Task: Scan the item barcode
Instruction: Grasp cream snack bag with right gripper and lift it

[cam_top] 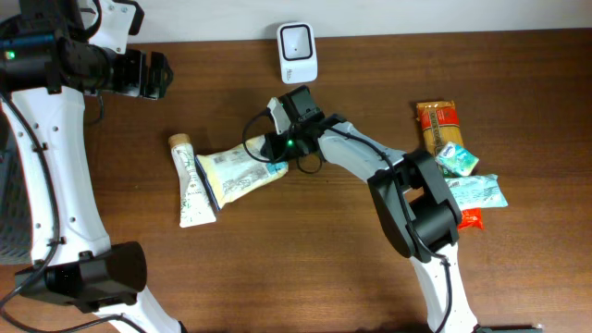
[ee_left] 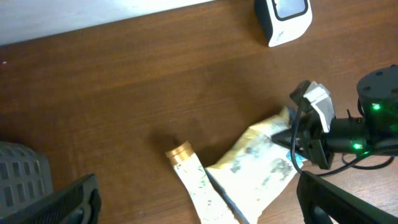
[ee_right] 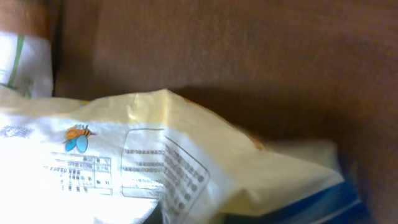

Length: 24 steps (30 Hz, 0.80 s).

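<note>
My right pincer [cam_top: 277, 166] is closed on the corner of the cream pouch [cam_top: 236, 174]; next I must lift it, barcode toward the scanner [cam_top: 297, 51].

pouch [cam_top: 236, 173] against tube [cam_top: 191, 185], scanner [cam_top: 297, 52] behind, snacks [cam_top: 453, 148] at right.

No readable word, brand or number anywhere. On the cream-and-white plastic pouch [ee_right: 249, 180], in the right wrist view: a small orange-and-blue bee emblem [ee_right: 78, 137], rows of tiny grey print [ee_right: 78, 169] just beneath, and a rounded framed panel of fine print [ee_right: 165, 171] alongside, all too blurred to read. On the white tube with a gold cap [cam_top: 192, 190] and the orange snack wrapper [cam_top: 437, 122], seen from overhead: printing too small to make out.
</note>
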Each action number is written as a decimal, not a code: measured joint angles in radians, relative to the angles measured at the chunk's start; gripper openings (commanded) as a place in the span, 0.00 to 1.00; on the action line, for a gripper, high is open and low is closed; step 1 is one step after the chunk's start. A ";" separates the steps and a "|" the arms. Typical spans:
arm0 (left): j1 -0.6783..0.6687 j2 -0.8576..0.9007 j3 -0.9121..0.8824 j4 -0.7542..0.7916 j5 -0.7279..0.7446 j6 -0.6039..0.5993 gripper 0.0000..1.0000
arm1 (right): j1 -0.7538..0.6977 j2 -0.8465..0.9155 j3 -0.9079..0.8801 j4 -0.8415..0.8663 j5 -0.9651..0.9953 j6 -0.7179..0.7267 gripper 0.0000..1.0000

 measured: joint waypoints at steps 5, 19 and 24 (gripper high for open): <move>0.000 0.000 0.000 0.000 0.000 0.000 0.99 | -0.128 -0.117 -0.007 -0.526 -0.008 -0.093 0.40; 0.000 0.000 0.000 0.000 0.000 0.000 0.99 | -0.133 -0.061 0.101 -0.725 0.089 -0.523 0.60; 0.000 0.000 0.000 0.000 0.000 0.000 0.99 | -0.133 -0.046 0.072 -0.724 0.029 -0.521 0.04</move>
